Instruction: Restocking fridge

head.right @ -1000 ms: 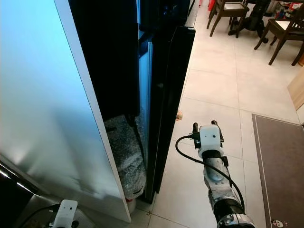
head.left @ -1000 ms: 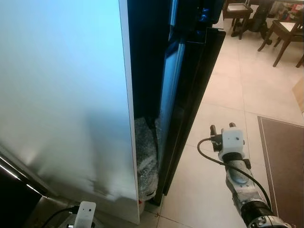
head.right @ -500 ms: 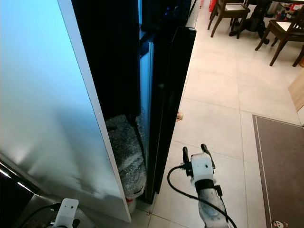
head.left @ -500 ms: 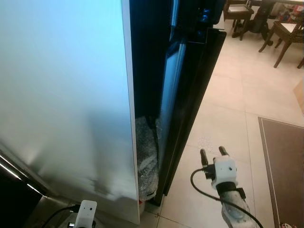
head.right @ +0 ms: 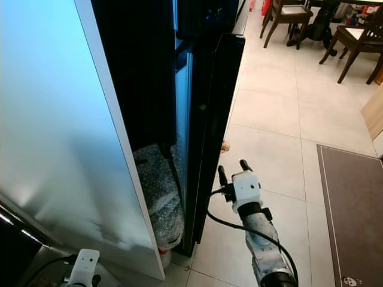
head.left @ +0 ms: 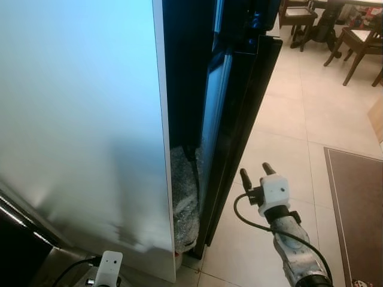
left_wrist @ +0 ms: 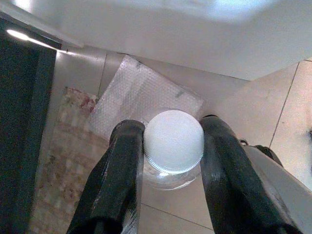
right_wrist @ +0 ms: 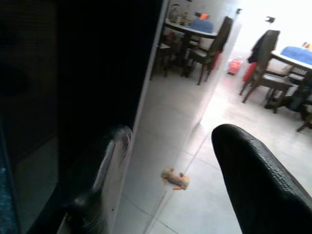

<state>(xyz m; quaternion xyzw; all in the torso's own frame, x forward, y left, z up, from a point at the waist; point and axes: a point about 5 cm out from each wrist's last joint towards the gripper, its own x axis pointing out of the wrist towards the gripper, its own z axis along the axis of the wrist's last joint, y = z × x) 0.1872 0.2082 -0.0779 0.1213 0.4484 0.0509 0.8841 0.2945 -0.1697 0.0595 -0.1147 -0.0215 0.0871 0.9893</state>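
Note:
The black fridge (head.left: 239, 113) stands ahead with its door slightly ajar, and a tall white panel (head.left: 78, 119) sits on its left. My right gripper (head.left: 255, 171) is open, high above the tiled floor, close beside the black door's edge (right_wrist: 146, 73). Down at the bottom of the left eye view sits my left wrist (head.left: 108, 266). My left gripper (left_wrist: 173, 146) is shut on a clear bottle with a white ribbed cap (left_wrist: 173, 141). A bundle of bubble wrap (head.left: 184, 203) fills the bottom of the dark gap between panel and fridge.
A small brown object (head.right: 225, 145) lies on the tiles by the fridge. A brown mat (head.left: 359, 209) covers the floor at the right. Wooden chairs (head.left: 359, 45) and a table stand at the back right. A bubble-wrap sheet (left_wrist: 146, 92) lies under the left gripper.
The right gripper drew back half a second ago, then reached forward and moved left, closer to the black door's edge. The left arm has stayed where it was.

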